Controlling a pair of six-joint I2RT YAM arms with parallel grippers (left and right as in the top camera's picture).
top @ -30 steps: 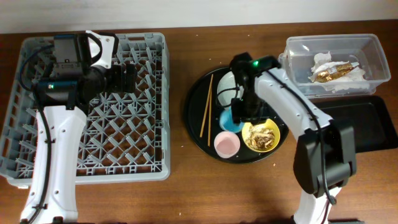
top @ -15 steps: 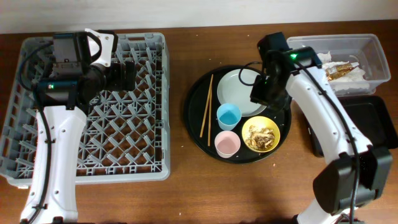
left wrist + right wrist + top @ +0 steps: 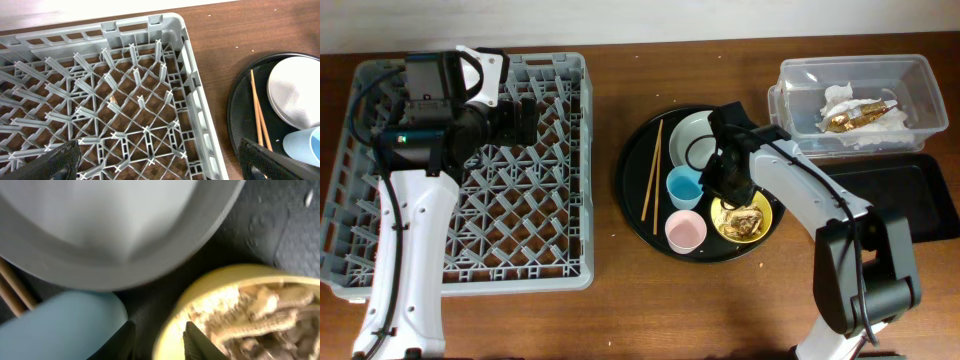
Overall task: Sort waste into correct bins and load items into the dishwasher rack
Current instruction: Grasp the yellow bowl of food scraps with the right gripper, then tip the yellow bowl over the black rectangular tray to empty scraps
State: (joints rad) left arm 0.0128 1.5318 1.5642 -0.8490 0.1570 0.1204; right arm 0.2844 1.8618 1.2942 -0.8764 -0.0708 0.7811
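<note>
Our right gripper (image 3: 159, 341) sits low over the yellow bowl (image 3: 757, 226) of food scraps (image 3: 260, 315), at 4 o'clock on the round tray (image 3: 631, 185). Its fingers are narrowly parted astride the bowl's 10 o'clock rim, not clamped. Our left gripper (image 3: 160, 162) hangs over the dishwasher rack (image 3: 380, 250) near its 1 o'clock corner, fingers spread wide and holding nothing.

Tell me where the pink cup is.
Overhead view: the pink cup sits at the bottom of the round black tray, left of the yellow bowl and below the blue cup.
</note>
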